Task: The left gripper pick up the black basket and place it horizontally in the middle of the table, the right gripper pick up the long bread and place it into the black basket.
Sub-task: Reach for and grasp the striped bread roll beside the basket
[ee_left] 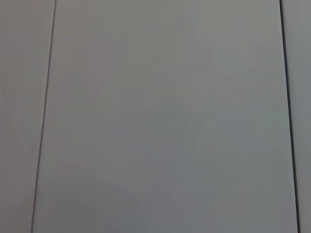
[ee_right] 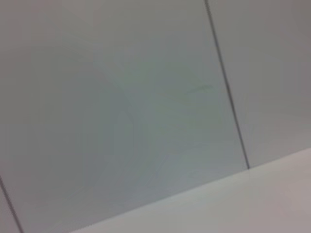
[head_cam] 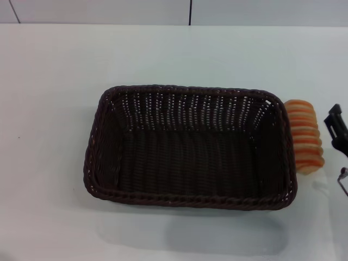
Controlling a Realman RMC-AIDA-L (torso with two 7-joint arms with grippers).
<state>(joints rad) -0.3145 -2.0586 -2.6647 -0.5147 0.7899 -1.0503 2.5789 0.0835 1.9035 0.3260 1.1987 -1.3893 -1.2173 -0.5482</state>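
Note:
The black basket [head_cam: 190, 147] lies lengthwise across the middle of the white table [head_cam: 49, 109], empty, with its open side up. The long bread [head_cam: 304, 136] lies on the table just outside the basket's right end, close to its rim. My right gripper [head_cam: 337, 132] shows only partly at the right edge of the head view, just right of the bread and apart from it. My left gripper is out of view. Neither wrist view shows the basket, the bread or any fingers.
A grey panelled wall [head_cam: 190, 11] runs behind the table's far edge. The left wrist view shows only wall panels [ee_left: 165, 116]. The right wrist view shows wall panels [ee_right: 121, 107] and a strip of the table [ee_right: 252, 199].

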